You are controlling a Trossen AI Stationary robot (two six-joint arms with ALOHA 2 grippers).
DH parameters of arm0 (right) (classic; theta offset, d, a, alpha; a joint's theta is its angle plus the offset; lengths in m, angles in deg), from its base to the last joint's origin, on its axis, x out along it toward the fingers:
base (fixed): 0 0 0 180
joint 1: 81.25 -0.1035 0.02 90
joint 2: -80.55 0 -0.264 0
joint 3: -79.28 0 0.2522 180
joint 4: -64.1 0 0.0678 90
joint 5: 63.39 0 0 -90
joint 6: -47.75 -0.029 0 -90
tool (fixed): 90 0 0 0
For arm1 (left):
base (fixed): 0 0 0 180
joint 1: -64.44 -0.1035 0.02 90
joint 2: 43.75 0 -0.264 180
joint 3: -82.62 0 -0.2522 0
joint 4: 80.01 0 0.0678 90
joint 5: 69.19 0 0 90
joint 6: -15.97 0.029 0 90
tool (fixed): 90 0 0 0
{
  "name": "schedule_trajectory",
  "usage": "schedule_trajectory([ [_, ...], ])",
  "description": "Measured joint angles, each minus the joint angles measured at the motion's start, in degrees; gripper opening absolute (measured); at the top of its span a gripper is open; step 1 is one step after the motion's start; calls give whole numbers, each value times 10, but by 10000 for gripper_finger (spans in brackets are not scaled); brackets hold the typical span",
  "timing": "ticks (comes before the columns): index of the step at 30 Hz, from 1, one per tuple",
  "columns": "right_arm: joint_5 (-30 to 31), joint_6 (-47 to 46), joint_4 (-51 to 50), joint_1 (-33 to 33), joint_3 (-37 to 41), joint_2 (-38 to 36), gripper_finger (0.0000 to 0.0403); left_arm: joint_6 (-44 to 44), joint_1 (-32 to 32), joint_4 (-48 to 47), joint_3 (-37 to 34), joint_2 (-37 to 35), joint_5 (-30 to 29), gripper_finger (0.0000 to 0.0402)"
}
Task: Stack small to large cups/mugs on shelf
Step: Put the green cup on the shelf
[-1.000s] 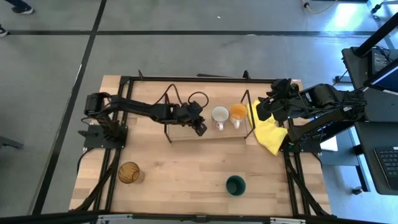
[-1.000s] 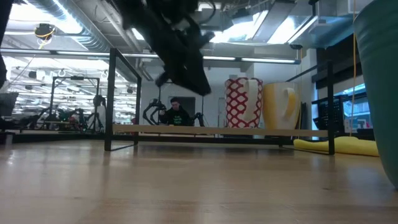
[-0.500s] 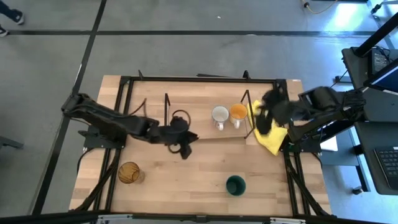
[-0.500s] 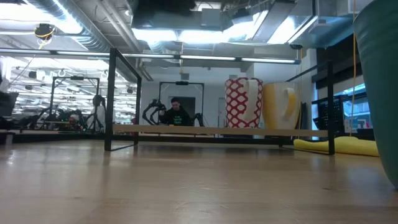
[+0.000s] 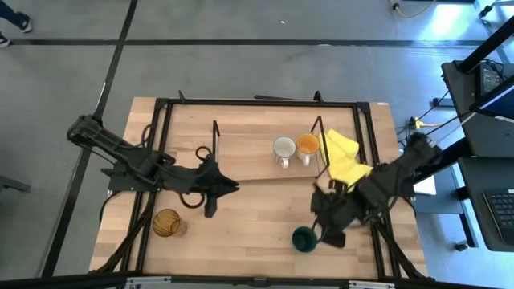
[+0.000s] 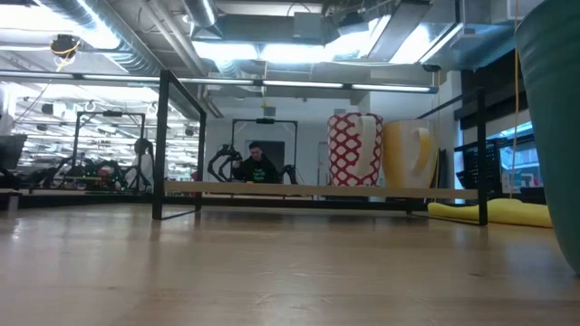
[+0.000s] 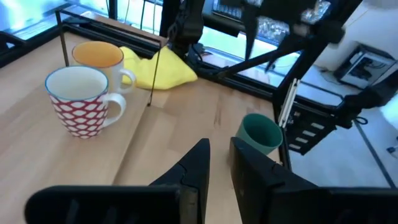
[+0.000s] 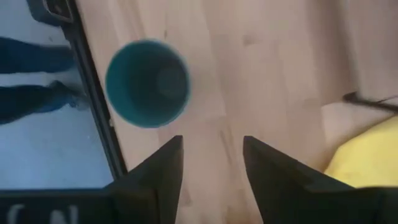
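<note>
The white mug with a red pattern and the orange-inside mug stand side by side on the right end of the shelf's board. The dark green cup stands on the table near the front edge. The amber tumbler stands at the front left. My left gripper hovers in front of the shelf's left half, open by a narrow gap and empty. My right gripper is open, just right of the green cup, touching nothing.
A yellow cloth lies beside the shelf's right wire frame. The table's black frame rail runs close to the green cup. Bare wood lies between the tumbler and the green cup. A person shows far behind the table.
My left gripper has drawn back from the shelf beside the white mug, toward the table's near and left side. My right gripper has swung from the far right by the yellow cloth toward the near edge, ending beside the green cup. The mugs and cups have stayed put.
</note>
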Motion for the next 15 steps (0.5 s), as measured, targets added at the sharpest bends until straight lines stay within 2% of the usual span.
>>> schedule_trajectory([
  [7, 9, -82, 10, -25, 0, 66, 175, -3, 0, -10, 0, -14, 7, 56],
  [15, 46, -120, 32, -27, 0, 95, 237, -29, 0, -72, 0, -14, 38, 56],
])
